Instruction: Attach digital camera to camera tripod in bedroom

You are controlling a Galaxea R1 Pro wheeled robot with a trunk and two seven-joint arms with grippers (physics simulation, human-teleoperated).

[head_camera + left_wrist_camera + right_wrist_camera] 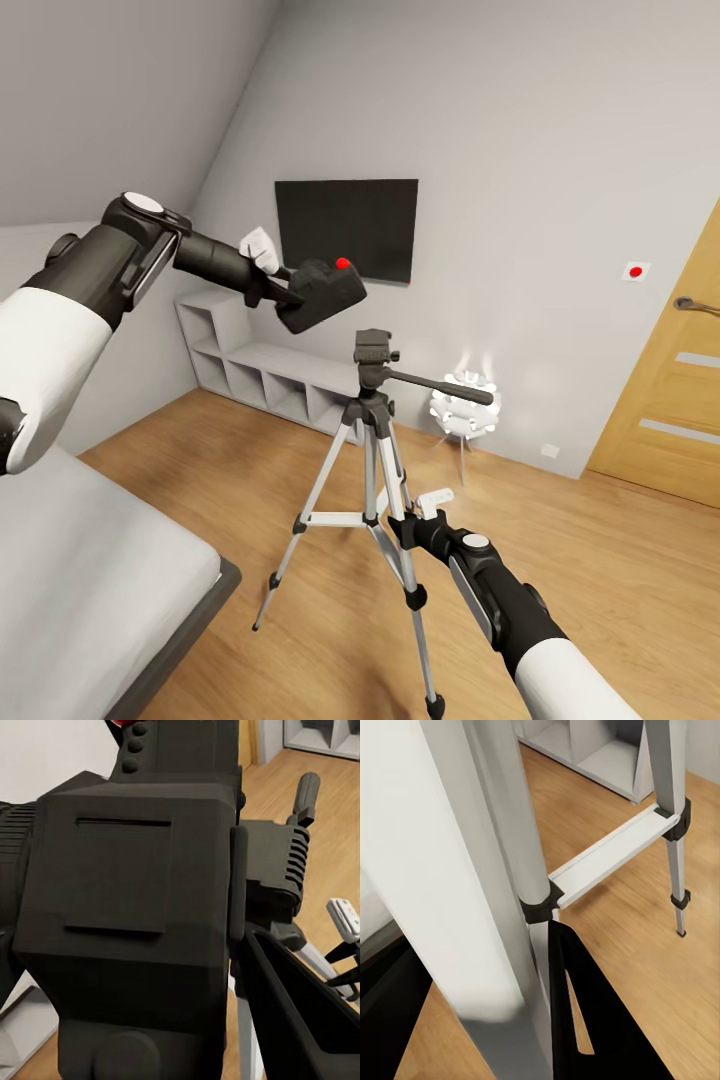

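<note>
The black digital camera [325,290], with a red dot on top, hangs in the air with my left gripper [288,292] shut on it. It sits a little above and to the left of the camera tripod's black pan head [375,352] and does not touch it. Close up in the left wrist view, the tripod head [274,870] shows just to the right of the camera. The tripod stands on the wood floor on silver legs. My right gripper [408,508] is low on one leg [510,832], which sits between its fingers [585,1035].
A white bed [90,570] fills the lower left. A wall TV [347,225] hangs above a low grey shelf unit [260,375]. A white ball lamp [465,405] stands behind the tripod handle. An oak door [670,390] is at the right.
</note>
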